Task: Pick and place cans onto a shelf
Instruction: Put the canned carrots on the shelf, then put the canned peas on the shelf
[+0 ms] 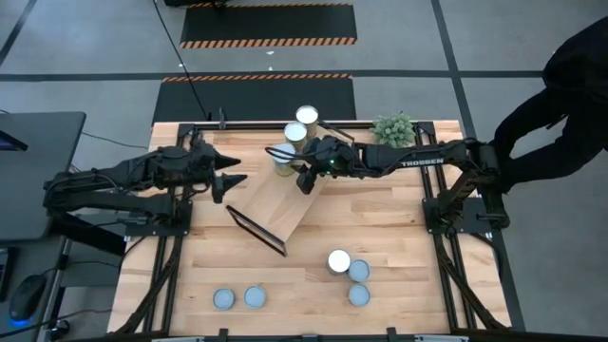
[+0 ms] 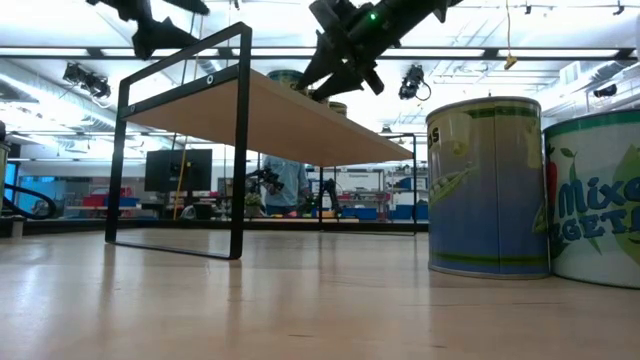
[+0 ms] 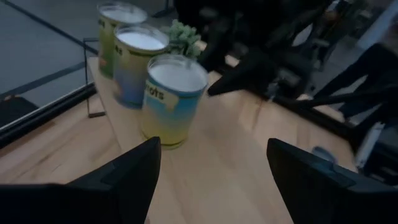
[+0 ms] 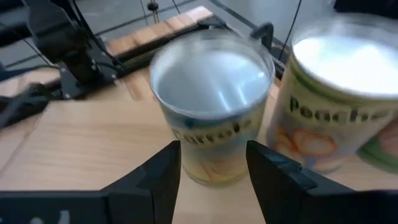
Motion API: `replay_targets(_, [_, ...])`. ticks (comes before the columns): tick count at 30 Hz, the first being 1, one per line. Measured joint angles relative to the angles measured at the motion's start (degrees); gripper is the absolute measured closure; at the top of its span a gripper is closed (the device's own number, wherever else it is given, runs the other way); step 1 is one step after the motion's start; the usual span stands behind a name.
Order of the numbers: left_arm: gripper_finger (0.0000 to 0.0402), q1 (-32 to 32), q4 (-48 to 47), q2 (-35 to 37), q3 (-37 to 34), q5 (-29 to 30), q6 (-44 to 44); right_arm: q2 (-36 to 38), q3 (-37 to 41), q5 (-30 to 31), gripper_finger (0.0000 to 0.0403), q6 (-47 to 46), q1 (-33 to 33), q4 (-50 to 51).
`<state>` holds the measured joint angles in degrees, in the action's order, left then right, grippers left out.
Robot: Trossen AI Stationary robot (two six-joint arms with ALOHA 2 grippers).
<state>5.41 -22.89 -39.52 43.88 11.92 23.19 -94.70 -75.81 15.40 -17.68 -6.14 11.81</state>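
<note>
The light-wood shelf (image 1: pixel 275 204) stands slantwise on the table at mid-table. Three cans stand upright in a row on its far end: (image 1: pixel 307 116), (image 1: pixel 295 133) and the nearest (image 1: pixel 283 155). My right gripper (image 1: pixel 306 180) is part closed above the shelf, at the nearest can (image 4: pixel 211 112). My left gripper (image 1: pixel 233 183) is open and empty over the shelf's left side, and its wrist view shows the three cans (image 3: pixel 174 99). Several more cans stand on the table near the front edge, some right (image 1: pixel 339 261), some left (image 1: pixel 223 299).
A small green plant (image 1: pixel 394 126) stands at the far right of the table. A person in dark clothes (image 1: pixel 570 104) is beside the right arm's base. In the low view two cans (image 2: pixel 487 185) stand close at the right.
</note>
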Motion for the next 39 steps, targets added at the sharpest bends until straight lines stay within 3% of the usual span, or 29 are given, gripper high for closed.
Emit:
replay_targets(14, [0.0102, 0.0, 4.1, -11.8, 0.0, 2.0, -4.2, 0.1, -0.2, 3.0, 0.0214, 1.7, -1.1, -0.9])
replay_targets(22, [0.0102, 0.0, 6.6, -12.7, 0.0, 3.5, -4.4, 0.1, -0.2, 3.0, 0.0214, 2.4, -1.5, -3.1])
replay_targets(28, [0.0102, 0.0, 6.5, -12.3, 0.0, 3.4, -4.4, 1.7, -0.2, 2.7, 0.0214, 2.4, -0.3, 2.1])
replay_targets(39, [0.0102, 0.0, 6.8, -11.7, 0.0, 2.5, -4.5, 4.9, -3.0, -14.4, 0.0214, 2.3, 5.2, 13.2])
